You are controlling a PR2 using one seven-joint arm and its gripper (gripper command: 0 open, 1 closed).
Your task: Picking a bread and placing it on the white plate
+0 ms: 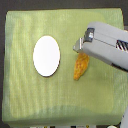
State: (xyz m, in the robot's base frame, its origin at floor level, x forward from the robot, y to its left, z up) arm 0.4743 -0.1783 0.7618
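Observation:
The bread (80, 66), a golden-orange bumpy loaf, lies on the green cloth to the exterior view's right of centre, its long axis running top to bottom. The white plate (46, 56), a plain oval, rests on the cloth some way to the bread's left, with bare cloth between them. My gripper (78, 47) reaches in from the right edge and sits at the bread's upper end. Its grey fingers (80, 42) point left, and whether they touch the bread is unclear. The gap between the fingers does not show clearly.
The green cloth (30, 95) covers the whole table. My grey arm (110, 47) crosses the upper right of the scene. A white floor strip shows below the table's front edge.

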